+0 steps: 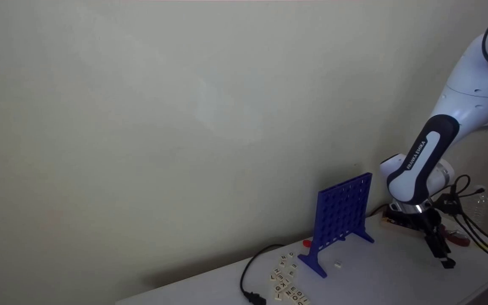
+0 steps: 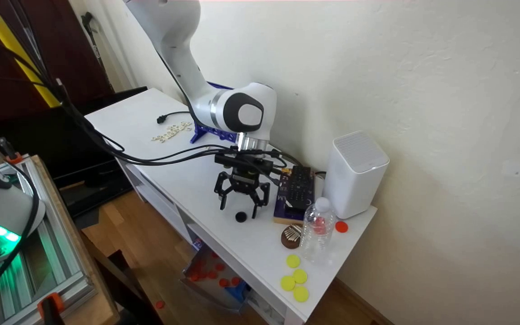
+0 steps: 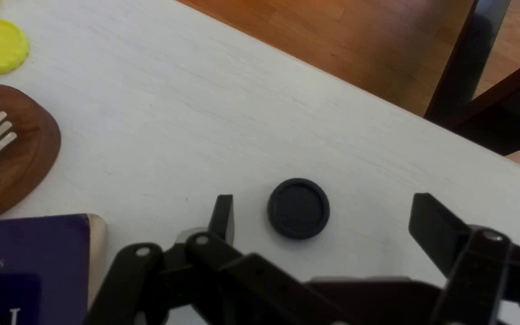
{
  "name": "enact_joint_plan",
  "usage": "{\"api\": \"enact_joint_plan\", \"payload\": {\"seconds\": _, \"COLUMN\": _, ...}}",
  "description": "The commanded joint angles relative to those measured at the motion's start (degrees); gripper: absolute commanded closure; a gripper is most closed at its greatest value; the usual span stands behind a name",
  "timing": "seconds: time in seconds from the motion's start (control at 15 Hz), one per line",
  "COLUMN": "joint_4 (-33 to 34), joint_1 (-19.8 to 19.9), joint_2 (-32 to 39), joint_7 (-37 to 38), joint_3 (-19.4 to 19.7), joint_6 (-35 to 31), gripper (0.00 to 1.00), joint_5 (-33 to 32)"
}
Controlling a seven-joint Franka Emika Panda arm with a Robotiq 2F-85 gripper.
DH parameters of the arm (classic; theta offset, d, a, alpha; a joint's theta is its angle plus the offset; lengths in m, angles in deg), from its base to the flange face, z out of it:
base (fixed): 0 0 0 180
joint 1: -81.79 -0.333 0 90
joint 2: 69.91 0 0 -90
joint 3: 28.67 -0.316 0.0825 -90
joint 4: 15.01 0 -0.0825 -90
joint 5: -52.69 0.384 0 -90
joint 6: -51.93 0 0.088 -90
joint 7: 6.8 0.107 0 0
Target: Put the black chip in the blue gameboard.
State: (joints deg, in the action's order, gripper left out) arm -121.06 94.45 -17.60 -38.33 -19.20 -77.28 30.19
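The black chip (image 3: 299, 208) lies flat on the white table, between the two fingers in the wrist view and nearer the left one. It also shows in an exterior view (image 2: 241, 217) just below the fingertips. My gripper (image 2: 238, 210) points down over it, with its fingers spread and nothing held; its wide gap also shows in the wrist view (image 3: 325, 212). The blue gameboard (image 1: 341, 212) stands upright on its feet near the wall, apart from the gripper. In an exterior view the arm hides most of the gameboard, and its lower blue part (image 2: 219, 133) shows.
A purple box (image 2: 281, 207) with black items on it stands beside the gripper. Near it are a round brown wooden piece with metal tines (image 2: 290, 237), a clear bottle (image 2: 318, 232), a white box (image 2: 355, 176) and several yellow chips (image 2: 300, 276). Letter tiles (image 1: 284, 281) lie by the gameboard.
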Motion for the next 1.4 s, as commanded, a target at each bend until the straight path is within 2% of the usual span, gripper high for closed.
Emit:
{"api": "enact_joint_plan", "payload": {"seconds": 0.0, "joint_4": 2.01, "joint_1": -0.92, "joint_2": 1.45, "joint_7": 1.08, "joint_3": 0.55, "joint_6": 2.23, "gripper": 0.09, "joint_5": -2.72}}
{"api": "enact_joint_plan", "payload": {"seconds": 0.13, "joint_4": 2.12, "joint_1": -0.98, "joint_2": 1.53, "joint_7": 1.08, "joint_3": 0.55, "joint_6": 2.57, "gripper": 0.33, "joint_5": -3.33}}
{"api": "enact_joint_plan", "payload": {"seconds": 0.4, "joint_4": 2.41, "joint_1": -1.18, "joint_2": 1.80, "joint_7": 1.24, "joint_3": 0.63, "joint_6": 3.16, "gripper": 0.45, "joint_5": -4.33}}
{"api": "enact_joint_plan", "payload": {"seconds": 0.6, "joint_4": 2.47, "joint_1": -1.37, "joint_2": 1.93, "joint_7": 1.56, "joint_3": 0.69, "joint_6": 3.10, "gripper": 0.38, "joint_5": -4.82}}
{"api": "enact_joint_plan", "payload": {"seconds": 0.67, "joint_4": 2.44, "joint_1": -1.42, "joint_2": 1.95, "joint_7": 1.69, "joint_3": 0.67, "joint_6": 3.06, "gripper": 0.27, "joint_5": -4.95}}
{"api": "enact_joint_plan", "payload": {"seconds": 0.73, "joint_4": 2.42, "joint_1": -1.45, "joint_2": 1.95, "joint_7": 1.81, "joint_3": 0.64, "joint_6": 3.00, "gripper": 0.20, "joint_5": -5.01}}
{"api": "enact_joint_plan", "payload": {"seconds": 0.87, "joint_4": 2.36, "joint_1": -1.39, "joint_2": 1.96, "joint_7": 1.96, "joint_3": 0.49, "joint_6": 2.76, "gripper": 0.13, "joint_5": -4.90}}
{"api": "enact_joint_plan", "payload": {"seconds": 0.93, "joint_4": 2.38, "joint_1": -1.43, "joint_2": 1.97, "joint_7": 2.04, "joint_3": 0.51, "joint_6": 2.76, "gripper": 0.19, "joint_5": -4.90}}
{"api": "enact_joint_plan", "payload": {"seconds": 1.07, "joint_4": 2.35, "joint_1": -1.20, "joint_2": 1.86, "joint_7": 2.26, "joint_3": 0.40, "joint_6": 2.36, "gripper": 0.37, "joint_5": -4.60}}
{"api": "enact_joint_plan", "payload": {"seconds": 1.13, "joint_4": 2.15, "joint_1": -1.07, "joint_2": 1.68, "joint_7": 2.29, "joint_3": 0.33, "joint_6": 2.03, "gripper": 0.38, "joint_5": -4.55}}
{"api": "enact_joint_plan", "payload": {"seconds": 1.2, "joint_4": 2.15, "joint_1": -0.89, "joint_2": 1.62, "joint_7": 2.31, "joint_3": 0.33, "joint_6": 1.79, "gripper": 0.45, "joint_5": -4.50}}
{"api": "enact_joint_plan", "payload": {"seconds": 1.33, "joint_4": 2.37, "joint_1": -0.76, "joint_2": 1.59, "joint_7": 2.50, "joint_3": 0.28, "joint_6": 1.51, "gripper": 0.49, "joint_5": -4.40}}
